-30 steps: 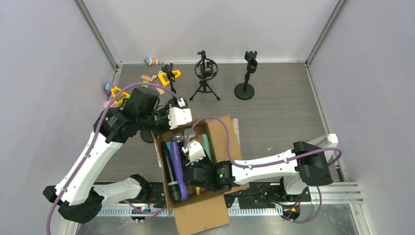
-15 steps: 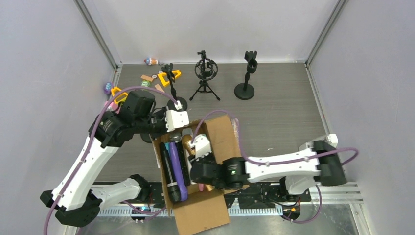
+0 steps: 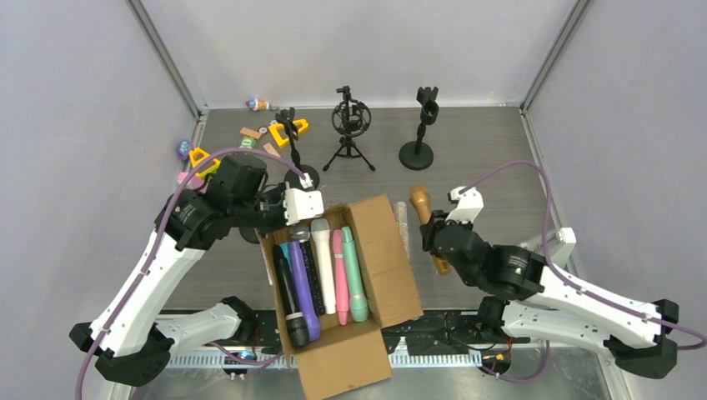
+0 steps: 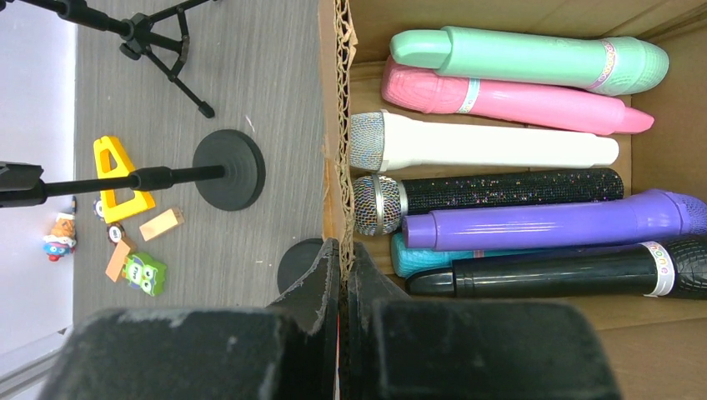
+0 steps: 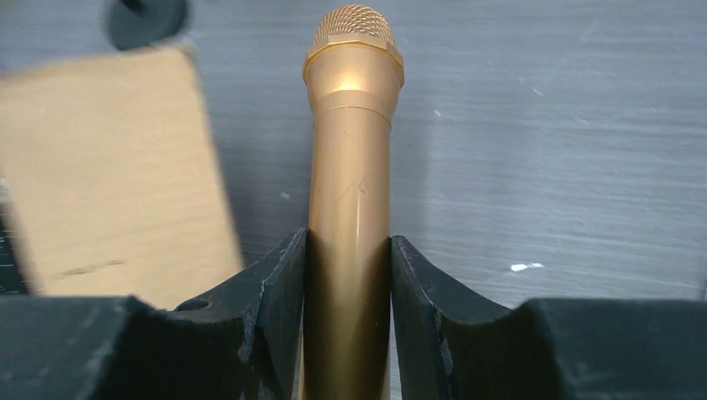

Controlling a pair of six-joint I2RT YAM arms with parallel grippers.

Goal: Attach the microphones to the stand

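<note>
An open cardboard box (image 3: pixel 379 242) holds several microphones side by side: mint green (image 4: pixel 534 58), pink (image 4: pixel 508 96), white (image 4: pixel 492 148), black glitter with a silver head (image 4: pixel 500 190), purple (image 4: pixel 542 223), cyan (image 4: pixel 417 254) and black (image 4: pixel 550 275). My left gripper (image 4: pixel 342 258) is shut on the box's far wall (image 4: pixel 339 125), at its left corner (image 3: pixel 279 221). My right gripper (image 5: pixel 348 250) is shut on the gold microphone (image 5: pixel 350 167), holding it above the table right of the box (image 3: pixel 421 208), head pointing away. Three black stands are at the back: a round-base clip stand (image 3: pixel 421 125), a tripod with a shock mount (image 3: pixel 348 129), and a second round-base clip stand (image 3: pixel 292 137).
Small toys, yellow triangles (image 3: pixel 288 132) and blocks lie at the back left. Another round black base (image 4: pixel 229 169) sits just beyond the box. Grey walls close in on the table on three sides. The box's opened flap (image 3: pixel 342 367) hangs over the near edge.
My right gripper has come out of the box with the gold microphone and swung to the right over the table. My left gripper has kept its hold on the box wall.
</note>
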